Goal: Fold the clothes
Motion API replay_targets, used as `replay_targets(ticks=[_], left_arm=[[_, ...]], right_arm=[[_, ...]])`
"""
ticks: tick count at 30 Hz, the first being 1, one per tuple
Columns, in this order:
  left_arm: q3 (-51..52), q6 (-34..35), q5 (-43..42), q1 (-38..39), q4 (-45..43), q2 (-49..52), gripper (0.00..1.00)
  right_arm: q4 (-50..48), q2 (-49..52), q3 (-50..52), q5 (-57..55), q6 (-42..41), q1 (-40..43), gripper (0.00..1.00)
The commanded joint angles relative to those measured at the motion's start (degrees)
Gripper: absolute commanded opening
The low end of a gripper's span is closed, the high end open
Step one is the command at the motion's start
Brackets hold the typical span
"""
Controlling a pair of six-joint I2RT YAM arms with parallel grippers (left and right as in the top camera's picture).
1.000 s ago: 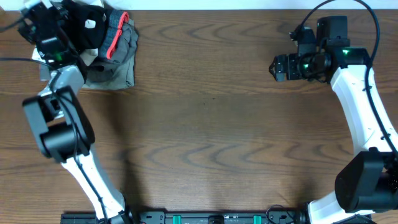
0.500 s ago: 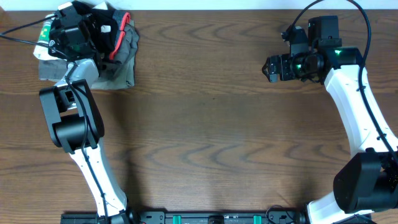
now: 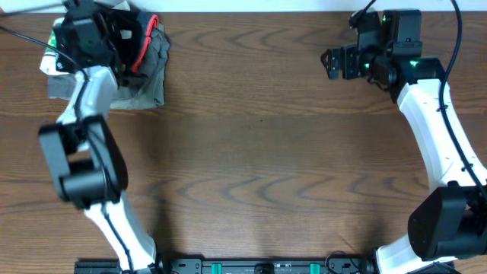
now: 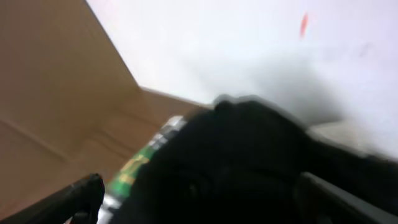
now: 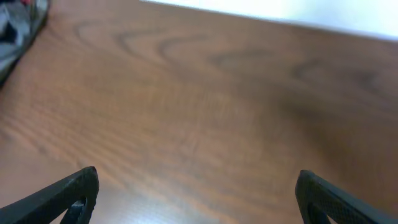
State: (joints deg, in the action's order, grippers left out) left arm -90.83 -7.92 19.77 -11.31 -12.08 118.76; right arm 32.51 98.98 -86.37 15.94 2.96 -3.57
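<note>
Wooden table [image 3: 259, 152], folded grey pile [image 3: 148, 84] under black garment [image 3: 129, 27], left hand [image 4: 199, 190] wide over it, right hand [image 5: 196, 186] wide

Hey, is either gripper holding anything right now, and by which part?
The right gripper holds nothing. The left gripper is spread wide around the black garment, apparently not clamping it; blur prevents certainty.
</note>
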Motion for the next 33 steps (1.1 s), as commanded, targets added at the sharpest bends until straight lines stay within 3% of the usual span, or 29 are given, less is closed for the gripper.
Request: replay_targets(ticks=[1,7,13,25,33], left_arm=[[-0.6,-0.9,1.5,0.5,2.7,-12.5,0.98],[-0.6,3.4,1.3,2.8,12.9,-27.1,0.98],[-0.6,3.3,1.3,4.5,24.9,-35.6,0.98],[-0.4,3.3,1.3,4.5,27.9,-37.5,0.98],[-0.4,3.3,1.3,4.5,33.6,-37.5,0.98]], right_arm=[[-1.7,-0.2,-4.0,-0.1,0.3,0.7,0.99],[-1.9,-3.5,-10.3,-0.1,0.3,3.3,0.99],[-1.9,-10.7,-11.8,-0.1,0.3,4.3,0.99],[-0.5,-15.8,-11.8,-0.1,0.3,4.3,0.99],[13.5,-15.8,-11.8,-4.3,1.6,4.4,0.99]])
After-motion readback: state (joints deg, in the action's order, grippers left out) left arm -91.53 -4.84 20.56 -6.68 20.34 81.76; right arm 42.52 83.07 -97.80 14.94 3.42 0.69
